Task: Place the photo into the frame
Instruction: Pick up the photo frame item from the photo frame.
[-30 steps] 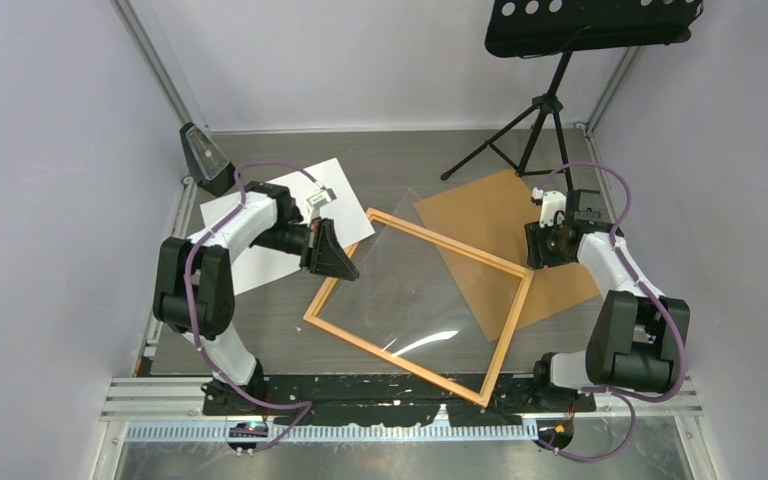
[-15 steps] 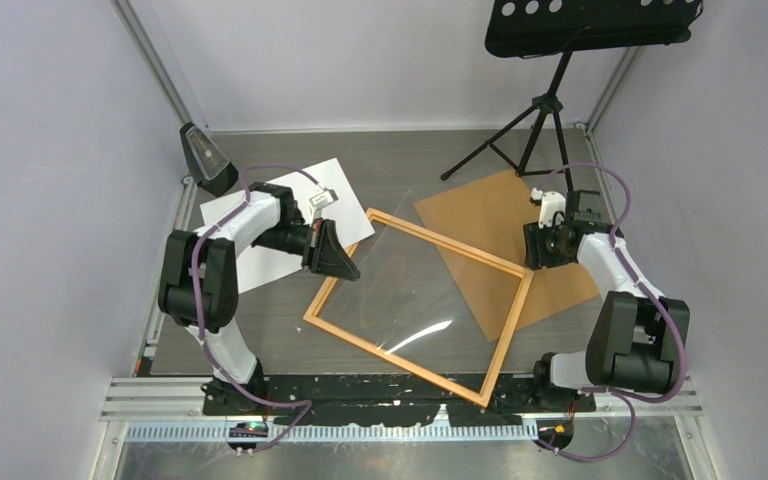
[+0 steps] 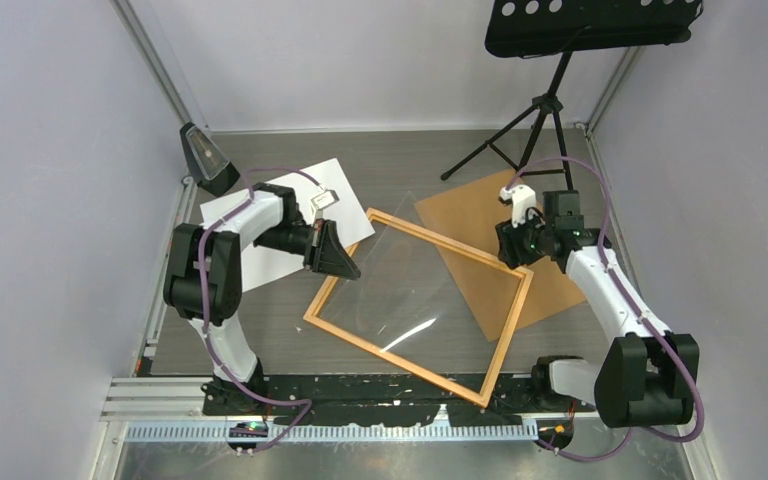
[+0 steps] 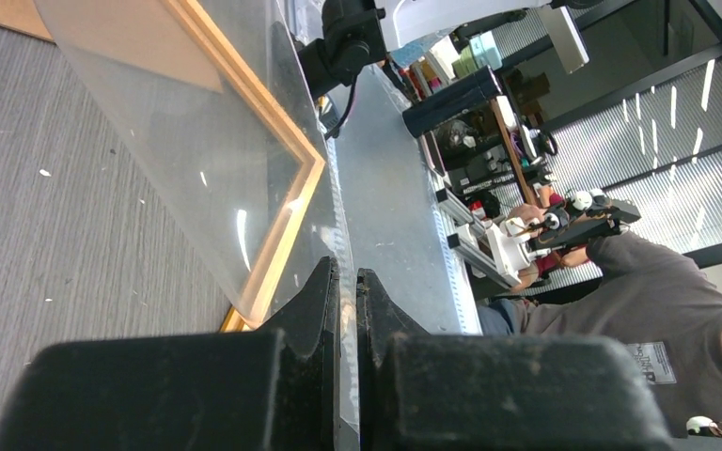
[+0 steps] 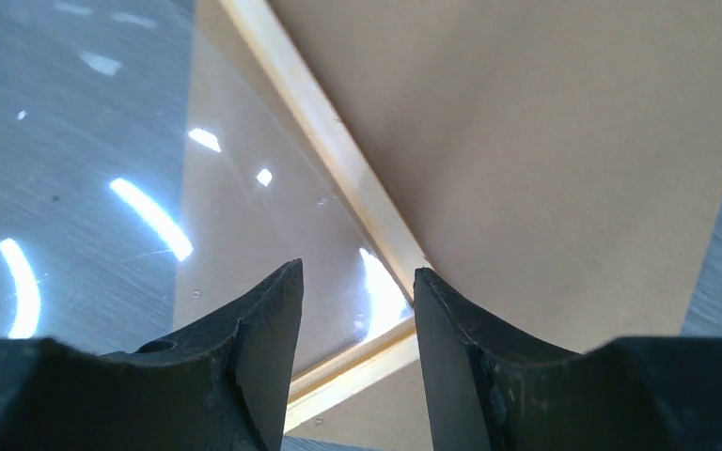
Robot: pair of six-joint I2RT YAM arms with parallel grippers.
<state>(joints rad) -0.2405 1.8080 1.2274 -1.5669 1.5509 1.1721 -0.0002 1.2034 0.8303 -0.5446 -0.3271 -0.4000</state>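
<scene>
**Operator:** Report the position of the photo.

**Technician:** The photo (image 3: 340,180) lies flat on the table (image 3: 400,165), white back up. It is mostly outside the left side of the frame (image 3: 395,362), partly under the left arm. Only its right corner is inside the frame.

**Operator:** What occupies the frame?

**Technician:** A clear sheet (image 3: 410,285) is tilted over the opening. One edge is raised at the frame's left side, and the rest slopes down toward the frame's right half. It is not seated flat. The backing board (image 3: 470,210) lies beyond the frame's far-right side, with part of it under the frame's rim.

**Operator:** Gripper status?

**Technician:** Left gripper (image 4: 348,277): fingers pressed together on the raised edge of the clear sheet. Right gripper (image 5: 357,272): fingers apart, nothing between them, hovering above the frame's far-right corner.

**Operator:** Progress?

**Technician:** Judged early. The frame is laid out and open, but the main step has not begun.

Remaining steps, as judged:
1. Settle the clear sheet into the frame or move it clear.
2. Pick up the photo from beside the frame.
3. Lay the photo square inside the frame's rim.
</scene>
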